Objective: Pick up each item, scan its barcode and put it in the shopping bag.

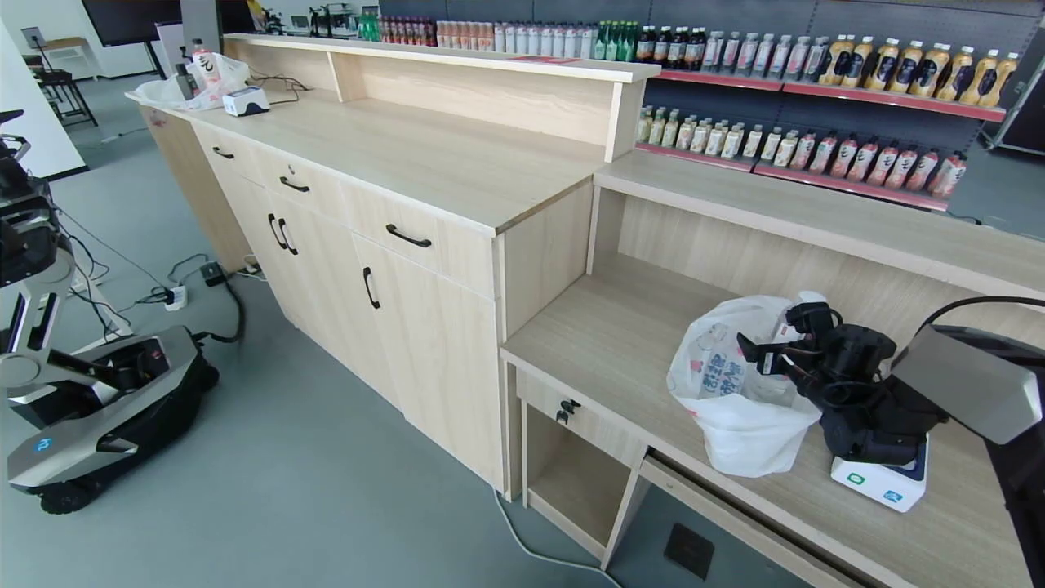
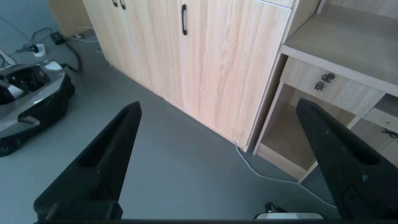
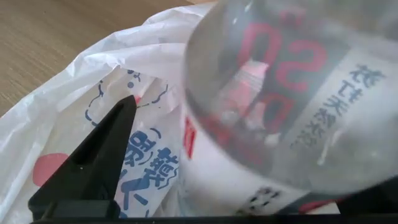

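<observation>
My right gripper (image 1: 775, 347) hangs over the mouth of the white shopping bag (image 1: 735, 408) on the low desk, open around a clear bottle (image 3: 280, 106) with a white label and red print. In the right wrist view the bottle sits between the dark fingers (image 3: 93, 168), in the bag (image 3: 74, 106), which holds other printed items. A white barcode scanner (image 1: 882, 482) stands on the desk under the right arm. My left gripper (image 2: 219, 107) is open with nothing in it, out over the grey floor in front of the cabinet doors (image 2: 205, 56).
A tall counter (image 1: 408, 155) with drawers stands left of the low desk (image 1: 604, 335). On its far end lie another bag (image 1: 188, 82) and a scanner (image 1: 245, 100). Bottle shelves (image 1: 816, 106) line the back. Cables (image 1: 188, 286) run across the floor.
</observation>
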Robot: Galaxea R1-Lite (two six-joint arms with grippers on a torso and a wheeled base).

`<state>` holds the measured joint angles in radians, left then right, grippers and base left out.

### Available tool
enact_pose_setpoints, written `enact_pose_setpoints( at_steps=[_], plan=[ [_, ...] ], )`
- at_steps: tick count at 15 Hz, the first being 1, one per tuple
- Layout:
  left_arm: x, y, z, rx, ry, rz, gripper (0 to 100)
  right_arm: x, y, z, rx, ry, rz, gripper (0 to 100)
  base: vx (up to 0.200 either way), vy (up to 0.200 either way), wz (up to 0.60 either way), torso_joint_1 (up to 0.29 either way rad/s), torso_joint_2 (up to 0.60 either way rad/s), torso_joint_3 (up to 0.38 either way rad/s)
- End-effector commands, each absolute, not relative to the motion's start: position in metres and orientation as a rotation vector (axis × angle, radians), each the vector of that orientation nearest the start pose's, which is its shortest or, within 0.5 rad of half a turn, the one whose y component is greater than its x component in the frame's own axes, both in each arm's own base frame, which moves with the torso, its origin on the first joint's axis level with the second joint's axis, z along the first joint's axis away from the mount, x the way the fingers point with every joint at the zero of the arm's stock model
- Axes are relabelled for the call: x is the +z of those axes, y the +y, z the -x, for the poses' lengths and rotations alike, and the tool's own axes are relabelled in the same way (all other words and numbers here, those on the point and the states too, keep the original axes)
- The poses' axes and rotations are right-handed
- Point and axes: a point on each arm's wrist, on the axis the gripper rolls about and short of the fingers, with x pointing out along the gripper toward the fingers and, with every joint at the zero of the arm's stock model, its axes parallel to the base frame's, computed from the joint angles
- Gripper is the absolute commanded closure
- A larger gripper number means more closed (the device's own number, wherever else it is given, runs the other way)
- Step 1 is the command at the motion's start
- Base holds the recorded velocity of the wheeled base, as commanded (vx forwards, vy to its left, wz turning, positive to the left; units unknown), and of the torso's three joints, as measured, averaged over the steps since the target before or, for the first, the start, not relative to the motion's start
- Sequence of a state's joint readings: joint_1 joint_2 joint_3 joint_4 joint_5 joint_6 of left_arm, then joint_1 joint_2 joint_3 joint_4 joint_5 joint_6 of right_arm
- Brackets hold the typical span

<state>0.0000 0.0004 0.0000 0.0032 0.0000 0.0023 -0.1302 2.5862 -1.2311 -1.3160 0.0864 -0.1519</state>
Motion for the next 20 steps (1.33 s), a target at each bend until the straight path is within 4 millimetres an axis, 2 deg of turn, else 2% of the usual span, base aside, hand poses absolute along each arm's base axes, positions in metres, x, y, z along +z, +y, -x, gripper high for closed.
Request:
enact_pose_setpoints(
  at_steps=[1, 2, 4, 5, 6, 7, 8, 9, 11, 12, 13, 16, 18, 20],
  plan=[
    [0.075, 0.000, 0.023, 0.000, 0.003, -0.003, 0, 0.048, -0.053, -0.455, -0.031, 0.001, 0.155, 0, 0.000, 0.000, 0.00, 0.000, 0.00, 0.000],
    [0.075, 0.000, 0.023, 0.000, 0.003, -0.002, 0, 0.075, -0.049, -0.444, -0.025, -0.006, 0.160, 0, 0.000, 0.000, 0.00, 0.000, 0.00, 0.000],
    [0.075, 0.000, 0.023, 0.000, 0.003, -0.003, 0, 0.125, -0.041, -0.394, -0.020, 0.016, 0.221, 0, 0.000, 0.000, 0.00, 0.000, 0.00, 0.000],
    [0.075, 0.000, 0.023, 0.000, 0.003, -0.003, 0, 0.134, -0.041, -0.368, -0.022, 0.047, 0.226, 0, 0.000, 0.000, 0.00, 0.000, 0.00, 0.000],
    [0.075, 0.000, 0.023, 0.000, 0.003, -0.003, 0, 0.146, -0.045, -0.325, -0.043, 0.105, 0.226, 0, 0.000, 0.000, 0.00, 0.000, 0.00, 0.000],
    [0.075, 0.000, 0.023, 0.000, 0.003, -0.002, 0, 0.160, -0.049, -0.300, -0.068, 0.109, 0.245, 0, 0.000, 0.000, 0.00, 0.000, 0.00, 0.000],
    [0.075, 0.000, 0.023, 0.000, 0.003, -0.003, 0, 0.178, -0.054, -0.282, -0.101, 0.082, 0.252, 0, 0.000, 0.000, 0.00, 0.000, 0.00, 0.000],
    [0.075, 0.000, 0.023, 0.000, 0.003, -0.003, 0, 0.185, -0.059, -0.270, -0.132, 0.088, 0.265, 0, 0.000, 0.000, -0.60, -0.002, 0.00, 0.007],
    [0.075, 0.000, 0.023, 0.000, 0.003, -0.002, 0, 0.193, -0.077, -0.223, -0.218, 0.169, 0.324, 0, 0.000, 0.000, -0.60, -0.095, 0.15, 0.095],
    [0.075, 0.000, 0.023, 0.000, 0.003, -0.002, 0, 0.194, -0.078, -0.219, -0.228, 0.183, 0.317, 0, 0.000, 0.000, -0.60, -0.090, 0.11, 0.071],
    [0.075, 0.000, 0.023, 0.000, 0.003, -0.002, 0, 0.192, -0.091, -0.207, -0.297, 0.240, 0.281, 0, 0.000, 0.000, -0.60, -0.022, 0.05, 0.022],
    [0.075, 0.000, 0.023, 0.000, 0.003, -0.003, 0, 0.186, -0.118, -0.194, -0.438, 0.294, 0.257, 0, 0.000, 0.000, -0.60, -0.005, 0.02, 0.014],
    [0.075, 0.000, 0.023, 0.000, 0.003, -0.003, 0, 0.179, -0.134, -0.193, -0.495, 0.305, 0.242, 0, 0.000, 0.000, -0.60, 0.002, 0.00, 0.002],
    [0.075, 0.000, 0.023, 0.000, 0.003, -0.002, 0, 0.164, -0.146, -0.207, -0.506, 0.307, 0.241, 0, 0.000, 0.000, -0.60, 0.002, 0.01, 0.007]
  ],
)
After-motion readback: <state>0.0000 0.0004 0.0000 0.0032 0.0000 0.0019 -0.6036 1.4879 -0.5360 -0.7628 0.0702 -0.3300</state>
